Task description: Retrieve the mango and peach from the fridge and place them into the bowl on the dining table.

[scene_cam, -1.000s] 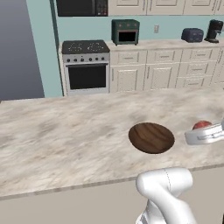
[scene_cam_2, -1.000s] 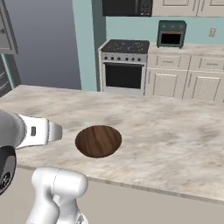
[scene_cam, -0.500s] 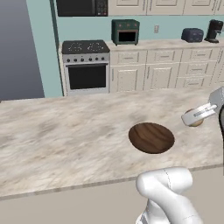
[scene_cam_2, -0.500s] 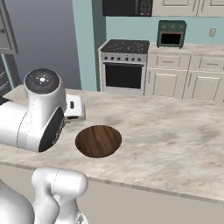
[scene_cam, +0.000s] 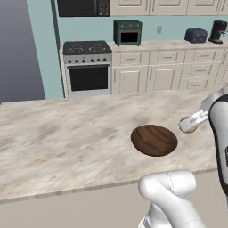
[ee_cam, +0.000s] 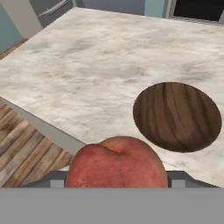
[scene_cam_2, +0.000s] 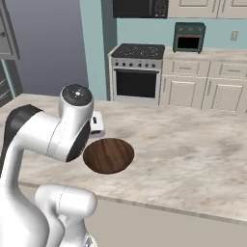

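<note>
Dining table: the pale marbled dining table (scene_cam: 67, 142) runs across the near part of the scene, with the kitchen counters and stove well beyond it.
Bowl: the dark brown bowl (scene_cam: 154, 140) sits on the table toward its near edge; in the hand view the bowl (ee_cam: 177, 116) lies ahead of the fruit and to the right, apart from it.
Peach: the peach (ee_cam: 117, 164) fills the low middle of the hand view, pinkish-red with an orange top and a dimple facing the camera, sitting right between the finger tips. In the left base view it shows as a small roundish shape (scene_cam: 190, 128) just right of the bowl, partly hidden behind the gripper, above the table.
Gripper: the gripper (scene_cam: 192, 121) has its jaws set partly apart and closed against the peach, which it holds; in the hand view the fingers show on either side of the fruit.
Arm: in the left base view the arm rises at the right edge and the hand reaches leftward toward the bowl. In the right base view the arm's large white elbow stands left of the bowl (scene_cam_2: 108, 155), with the hand just behind it beside the bowl's far left rim.
</note>
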Tool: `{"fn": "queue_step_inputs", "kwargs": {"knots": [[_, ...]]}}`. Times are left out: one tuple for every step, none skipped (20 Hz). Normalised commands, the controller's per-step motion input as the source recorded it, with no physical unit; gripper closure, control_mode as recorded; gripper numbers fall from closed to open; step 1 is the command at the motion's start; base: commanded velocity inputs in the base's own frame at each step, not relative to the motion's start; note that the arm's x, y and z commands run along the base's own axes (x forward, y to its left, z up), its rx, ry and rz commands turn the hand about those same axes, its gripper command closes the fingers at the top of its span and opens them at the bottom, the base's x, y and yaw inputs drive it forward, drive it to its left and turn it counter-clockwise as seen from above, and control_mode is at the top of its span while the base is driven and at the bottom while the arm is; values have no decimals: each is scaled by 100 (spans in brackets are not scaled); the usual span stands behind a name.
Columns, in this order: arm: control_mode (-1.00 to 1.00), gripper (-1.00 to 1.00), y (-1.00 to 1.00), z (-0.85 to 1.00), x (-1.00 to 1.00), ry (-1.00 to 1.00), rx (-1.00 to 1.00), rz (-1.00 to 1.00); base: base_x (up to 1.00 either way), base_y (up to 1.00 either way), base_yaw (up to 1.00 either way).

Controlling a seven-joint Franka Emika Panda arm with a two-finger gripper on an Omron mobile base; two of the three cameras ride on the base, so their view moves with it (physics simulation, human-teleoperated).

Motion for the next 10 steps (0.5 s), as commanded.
{"fn": "queue_step_inputs", "kwargs": {"knots": [[-100,100,0,-60,47,0,0,3,0,0,0],[-100,100,0,-56,47,0,0,1,0,0,0],[-100,100,0,-50,46,0,0,1,0,0,0],[-100,100,0,-44,45,0,0,1,0,0,0],[-100,100,0,-35,39,0,0,0,0,0,0],[-100,100,0,-31,36,0,0,0,0,0,0],[-100,100,0,-29,34,0,0,0,0,0,0],[-100,100,0,-29,34,0,0,0,0,0,0],[-100,100,0,-27,34,0,0,0,0,0,0],[-100,100,0,-24,33,0,0,0,0,0,0]]}}
